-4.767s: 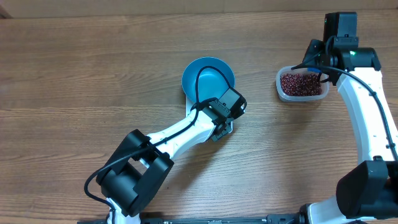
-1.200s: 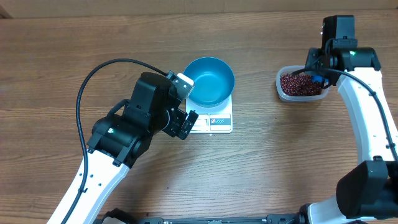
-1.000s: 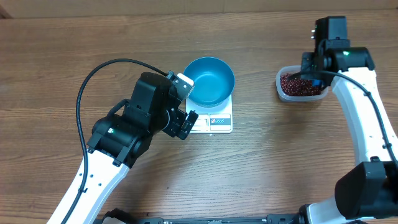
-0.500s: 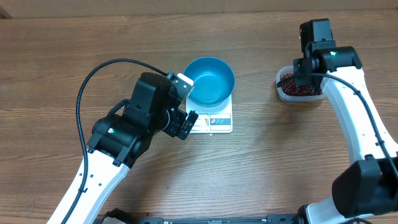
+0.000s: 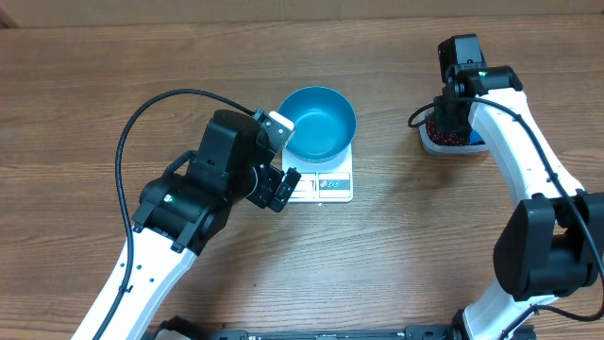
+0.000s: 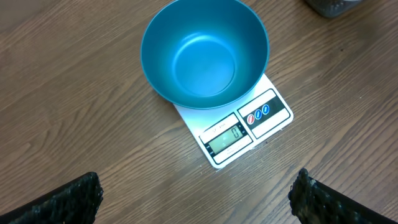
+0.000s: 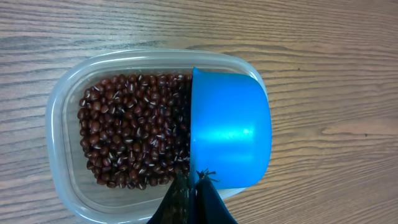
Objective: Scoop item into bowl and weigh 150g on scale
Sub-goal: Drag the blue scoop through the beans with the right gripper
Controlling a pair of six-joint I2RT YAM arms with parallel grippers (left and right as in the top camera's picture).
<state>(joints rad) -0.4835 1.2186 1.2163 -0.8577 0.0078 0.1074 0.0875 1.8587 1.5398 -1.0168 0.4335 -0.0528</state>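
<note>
Item: the beans (image 7: 134,130), small and dark red-brown, lie loose in a clear plastic tub (image 7: 59,112) well to the right of the scale (image 6: 249,124). None are seen in the bowl.

Bowl: the blue bowl (image 6: 205,53) stands upright on the rear part of the scale. This leaves the front display (image 6: 227,137) uncovered. The display shows what looks like a zero, which fits an empty vessel ready for weighing.

Scoop: a blue scoop (image 7: 230,127) hangs over the side of the tub farther from the scale. Its mouth edge is turned toward the beans and its outer wall faces the wrist camera. Whether it carries any beans cannot be told from this side.

Right pincer (image 7: 189,199): clenched on the scoop at its handle end. The handle itself is hidden between the fingers.

Left pincer (image 6: 196,202): released, with its jaws spread wide and nothing between them. It hovers above the table (image 5: 94,94) just to the left of the scale and touches neither scale nor bowl. It appears parked clear of the weighing.

Assessment: loading has not begun. The next transfer needs a level scoop across the gap to the scale, or beans may spill.
</note>
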